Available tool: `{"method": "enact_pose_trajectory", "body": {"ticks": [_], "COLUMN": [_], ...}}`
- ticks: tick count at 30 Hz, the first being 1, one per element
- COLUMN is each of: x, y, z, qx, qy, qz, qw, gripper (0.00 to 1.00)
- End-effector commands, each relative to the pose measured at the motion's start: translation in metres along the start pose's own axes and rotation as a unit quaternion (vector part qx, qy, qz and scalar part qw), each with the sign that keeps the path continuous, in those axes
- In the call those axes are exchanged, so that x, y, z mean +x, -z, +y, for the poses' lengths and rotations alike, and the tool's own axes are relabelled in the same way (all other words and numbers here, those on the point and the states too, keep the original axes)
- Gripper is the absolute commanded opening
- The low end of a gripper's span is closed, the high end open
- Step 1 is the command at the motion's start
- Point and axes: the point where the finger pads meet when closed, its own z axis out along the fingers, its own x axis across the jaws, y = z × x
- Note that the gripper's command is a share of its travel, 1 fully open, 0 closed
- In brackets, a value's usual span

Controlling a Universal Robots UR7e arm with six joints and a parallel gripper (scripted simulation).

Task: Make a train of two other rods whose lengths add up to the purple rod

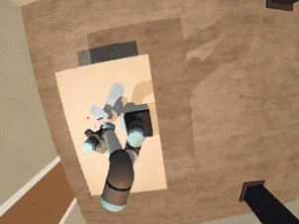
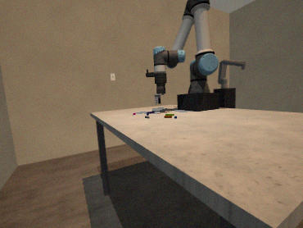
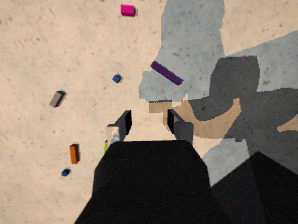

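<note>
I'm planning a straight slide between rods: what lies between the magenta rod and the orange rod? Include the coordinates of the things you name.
In the wrist view, the grey rod [image 3: 57, 98] lies roughly between the magenta rod [image 3: 128, 10] and orange rod [image 3: 74, 154], off to the left.

Could pass between the purple rod [image 1: 100, 119] [image 2: 150, 112] [image 3: 167, 73] and the blue rod [image 3: 116, 78] nearest it, or go through the broad gap from there up to the magenta rod [image 1: 87, 118] [image 2: 133, 114] [image 3: 128, 10]. Would find less room between the orange rod [image 2: 168, 117] [image 3: 74, 154] and the other blue rod [image 2: 175, 117] [image 3: 65, 172], just beside each other, with the lime rod [image 2: 169, 115] [image 3: 106, 147] near the orange one.
</note>
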Motion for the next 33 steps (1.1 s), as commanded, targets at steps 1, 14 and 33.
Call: {"method": "enact_pose_trajectory", "body": {"ticks": [1,14,33], "x": [0.0,-0.008,-0.055], "y": [0.0,0.0,0.0], "z": [0.0,0.001,0.015], "qx": [0.001,0.001,0.001], "qy": [0.0,0.048,0.342], "qz": [0.0,0.0,0.0], "qw": [1.0,0.999,0.94], "gripper": [1.0,1.0,1.0]}}
